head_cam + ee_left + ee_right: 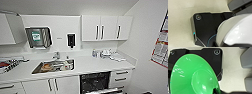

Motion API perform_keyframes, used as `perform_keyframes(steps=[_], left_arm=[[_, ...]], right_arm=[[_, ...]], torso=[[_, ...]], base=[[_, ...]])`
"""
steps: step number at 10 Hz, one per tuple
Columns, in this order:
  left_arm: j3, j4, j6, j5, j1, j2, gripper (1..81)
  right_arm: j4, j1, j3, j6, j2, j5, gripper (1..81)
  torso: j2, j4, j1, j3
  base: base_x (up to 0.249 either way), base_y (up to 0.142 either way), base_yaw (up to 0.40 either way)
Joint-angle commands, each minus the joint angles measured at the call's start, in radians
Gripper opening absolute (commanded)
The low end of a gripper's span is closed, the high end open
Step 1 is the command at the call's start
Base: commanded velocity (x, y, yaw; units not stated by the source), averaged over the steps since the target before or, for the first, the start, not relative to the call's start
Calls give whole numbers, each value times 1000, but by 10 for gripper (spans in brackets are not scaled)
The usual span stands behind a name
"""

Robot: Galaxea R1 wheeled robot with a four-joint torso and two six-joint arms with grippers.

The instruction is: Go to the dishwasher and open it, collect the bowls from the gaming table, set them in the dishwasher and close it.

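The dishwasher (95, 82) stands open under the worktop (100, 65), below its front edge and right of the sink (53, 66), its door (106, 91) folded down and the dark cavity showing. In the right wrist view a green bowl (193, 75) looms large and tilted against the wrist plate over pale floor; it looks carried by the right gripper, though I cannot tell how the fingers sit on it. The left gripper's state I cannot tell either. The risk, as I judge it, is the lowered door: driving in too far could knock it, and a smooth tilted bowl may slip if the hold is slight. The wall poster (161, 47) at the right and the label on the towel dispenser (38, 37) carry writing, but none is readable.
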Motion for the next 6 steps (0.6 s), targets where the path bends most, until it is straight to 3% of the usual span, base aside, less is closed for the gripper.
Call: perform_keyframes(steps=[1, 6], left_arm=[[-10, -4, 2, 15, -49, -23, 10], [-10, -2, 2, 15, -49, -20, 10]], right_arm=[[-3, 47, -7, -2, -13, -38, 10], [-1, 49, -4, -2, -14, -38, 10]], torso=[[0, 0, 0, 0], [0, 0, 0, 0]], base=[[100, 0, 0], [100, 0, 0]])
